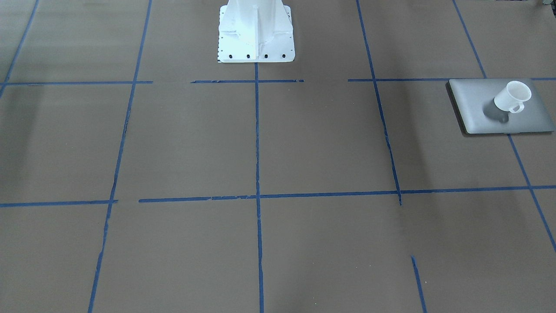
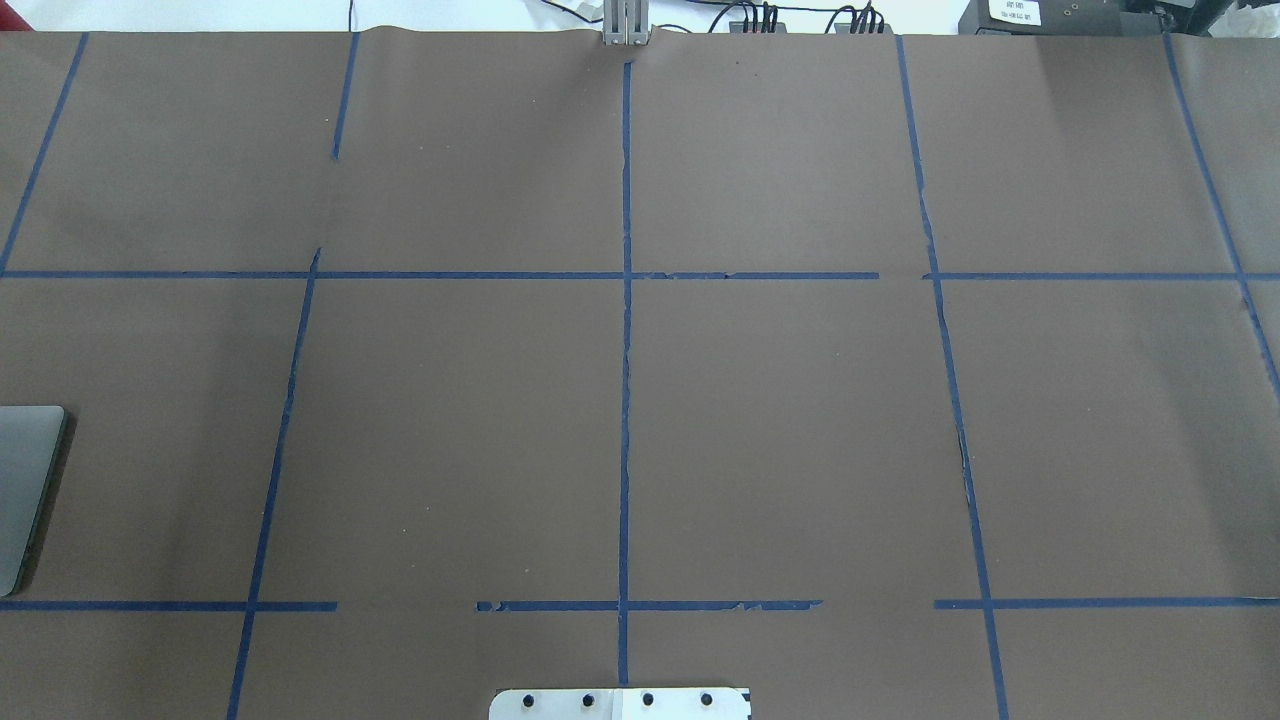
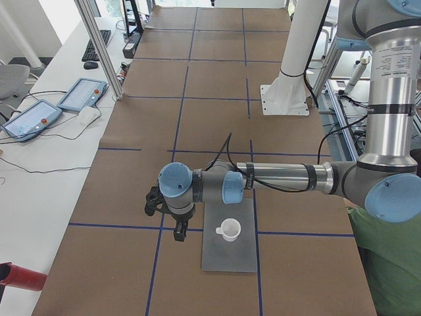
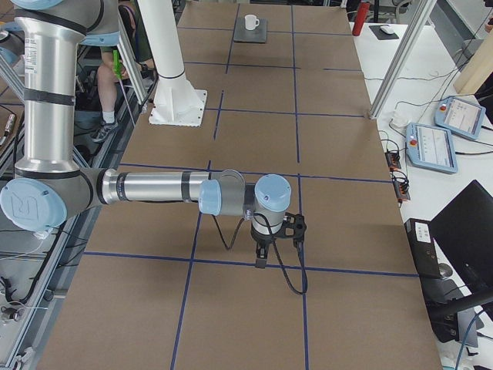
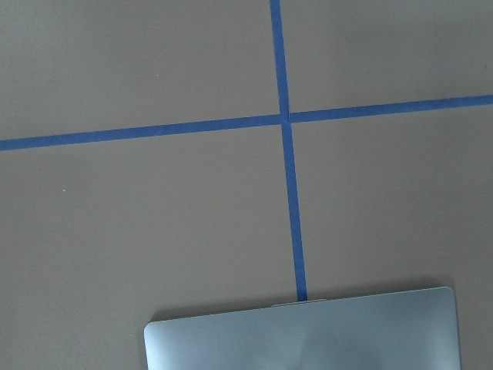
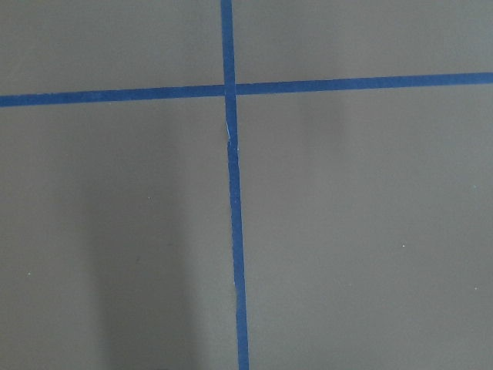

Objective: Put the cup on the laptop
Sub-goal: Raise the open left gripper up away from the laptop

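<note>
The white cup point(image 1: 513, 96) stands upright on the silver-grey laptop point(image 1: 478, 108), near the middle of its lid. In the exterior left view the cup point(image 3: 229, 229) is on the laptop point(image 3: 230, 257), and my left gripper point(image 3: 179, 232) hangs above the table just beside the laptop, apart from the cup. I cannot tell whether it is open or shut. The left wrist view shows only the laptop's edge point(image 5: 308, 335). My right gripper point(image 4: 260, 258) hovers over bare table at the far end, and I cannot tell its state either. The cup point(image 4: 251, 21) shows small and far there.
Brown paper with blue tape lines point(image 2: 626, 400) covers the table. The white robot base point(image 1: 256, 39) stands at the table's robot side. A strip of the laptop point(image 2: 25, 480) shows at the overhead view's left edge. Tablets point(image 3: 82, 95) lie beside the table.
</note>
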You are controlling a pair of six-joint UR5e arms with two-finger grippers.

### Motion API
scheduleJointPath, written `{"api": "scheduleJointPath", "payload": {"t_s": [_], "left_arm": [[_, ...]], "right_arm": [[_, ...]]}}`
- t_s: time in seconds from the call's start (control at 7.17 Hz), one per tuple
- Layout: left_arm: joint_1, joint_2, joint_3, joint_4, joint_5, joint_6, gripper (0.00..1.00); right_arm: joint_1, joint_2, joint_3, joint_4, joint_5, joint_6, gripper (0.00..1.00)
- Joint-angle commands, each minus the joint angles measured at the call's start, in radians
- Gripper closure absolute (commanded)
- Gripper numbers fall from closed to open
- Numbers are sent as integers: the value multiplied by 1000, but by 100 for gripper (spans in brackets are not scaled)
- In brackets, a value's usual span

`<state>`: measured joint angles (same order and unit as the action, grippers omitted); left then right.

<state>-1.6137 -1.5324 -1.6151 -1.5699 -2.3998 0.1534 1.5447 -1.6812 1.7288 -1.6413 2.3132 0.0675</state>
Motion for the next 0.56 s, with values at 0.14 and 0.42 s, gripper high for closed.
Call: {"api": "scheduleJointPath", "payload": {"t_s": [0.14, 0.42], "left_arm": [[0, -2, 9, -7, 1, -6, 0], [0, -3, 12, -7, 2, -11, 0]], "right_arm": [[0, 0, 0, 0, 0, 0, 0], [0, 0, 0, 0, 0, 0, 0]]}}
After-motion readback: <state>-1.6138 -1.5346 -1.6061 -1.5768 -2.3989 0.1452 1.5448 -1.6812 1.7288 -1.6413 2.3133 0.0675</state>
